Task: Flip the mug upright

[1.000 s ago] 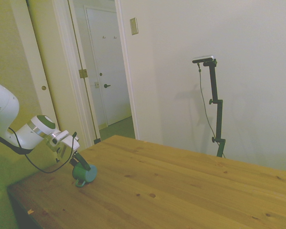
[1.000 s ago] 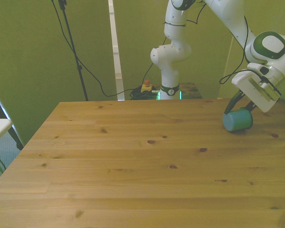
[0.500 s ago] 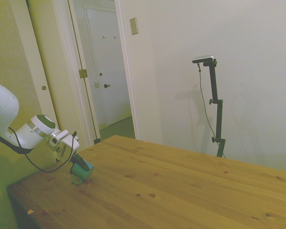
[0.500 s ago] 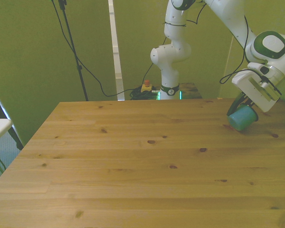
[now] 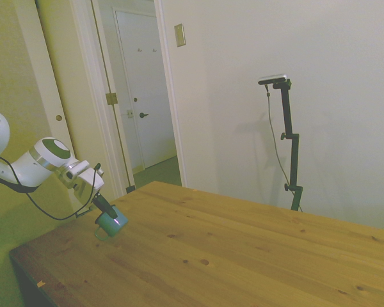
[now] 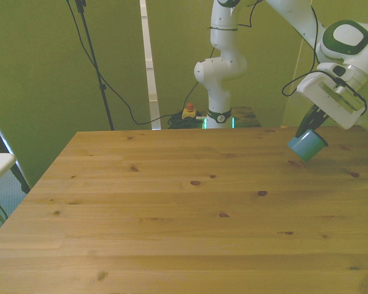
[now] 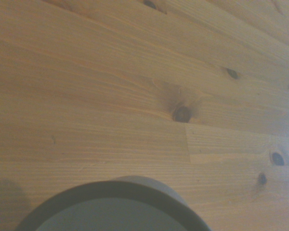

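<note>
The gripper [image 6: 309, 125] is now holding the mug [image 6: 306, 146] clear of the table [image 6: 184, 208]; half a second ago the mug was lower, just above or still touching the wood, and a second ago it was lying on its side on the wood. In the front view the mug is hanging tilted under the dark fingers, near the table's far edge at the front view's right. In the side view the mug [image 5: 109, 223] is floating a little above the table [image 5: 230, 256], at the end near the door, with the gripper [image 5: 104, 208] coming down into it at a slant. The fingers are closed on the mug's wall, it seems with one finger inside and one outside, but this I cannot see clearly. The arm is also rising and turning compared with the earlier pictures.

The wrist view is showing only the mug's curved rim [image 7: 111, 204] close to the lens, with the wood planks behind.

For the task this means the grasp is holding and the flip is beginning. The mug is not upright yet, so I judge that more rotation of the wrist is needed, and then the mug must be put down on its base
</note>
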`<state>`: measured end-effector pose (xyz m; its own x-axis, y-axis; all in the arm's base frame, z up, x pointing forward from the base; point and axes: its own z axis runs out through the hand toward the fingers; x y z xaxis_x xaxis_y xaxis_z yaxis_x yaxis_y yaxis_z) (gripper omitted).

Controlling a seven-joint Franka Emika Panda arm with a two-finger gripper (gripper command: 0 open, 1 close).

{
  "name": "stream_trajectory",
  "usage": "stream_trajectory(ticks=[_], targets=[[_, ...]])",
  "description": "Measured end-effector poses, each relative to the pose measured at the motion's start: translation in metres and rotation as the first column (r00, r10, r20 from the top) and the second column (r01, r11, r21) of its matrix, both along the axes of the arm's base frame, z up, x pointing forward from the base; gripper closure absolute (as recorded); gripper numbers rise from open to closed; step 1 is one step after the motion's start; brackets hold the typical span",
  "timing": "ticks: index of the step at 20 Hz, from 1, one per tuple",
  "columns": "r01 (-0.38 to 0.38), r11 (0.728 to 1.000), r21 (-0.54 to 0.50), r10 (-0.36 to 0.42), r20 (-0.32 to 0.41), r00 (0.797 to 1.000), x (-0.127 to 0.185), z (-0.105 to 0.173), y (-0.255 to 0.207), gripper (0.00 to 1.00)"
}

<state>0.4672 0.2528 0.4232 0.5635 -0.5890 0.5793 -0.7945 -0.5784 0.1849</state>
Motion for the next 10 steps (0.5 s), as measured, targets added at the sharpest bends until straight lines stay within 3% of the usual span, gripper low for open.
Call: stream_trajectory(ticks=[4, 10], targets=[[-0.027, 0.984, 0.174, 0.024, 0.022, 0.999, -0.003, 0.032, -0.045, 1.0], [-0.071, 0.907, 0.415, 0.035, 0.094, 0.995, -0.005, 0.044, -0.162, 1.0]])
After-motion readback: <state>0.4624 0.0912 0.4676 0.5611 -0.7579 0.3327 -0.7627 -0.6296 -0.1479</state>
